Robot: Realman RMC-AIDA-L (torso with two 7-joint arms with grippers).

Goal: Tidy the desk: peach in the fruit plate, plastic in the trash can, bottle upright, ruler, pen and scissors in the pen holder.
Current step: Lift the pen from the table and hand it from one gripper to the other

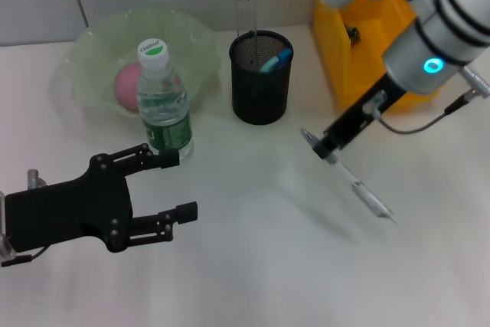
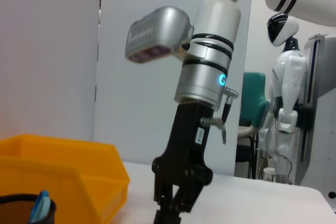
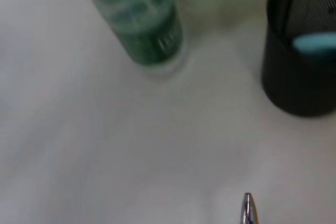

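1. Jaws: left gripper (image 1: 174, 184) spread wide, holding nothing, just beside the upright bottle (image 1: 162, 99); right gripper (image 1: 321, 145) pinched on the pen (image 1: 360, 185), which hangs tilted above the table (image 1: 253, 266).
2. Hidden or unclear: pen holder (image 1: 261, 76) contents only partly visible, a blue item and a clear ruler (image 1: 245, 14) protruding; peach (image 1: 127, 86) partly masked by the bottle, inside the fruit plate (image 1: 99, 47).
3. Pen sits right of the holder, apart from it; yellow bin (image 1: 360, 44) behind.

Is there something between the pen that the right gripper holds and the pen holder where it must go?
Nothing visible blocks it. The right gripper holds the pen to the right of the pen holder, with only bare desk between them. The bottle stands farther left, beside the left gripper.
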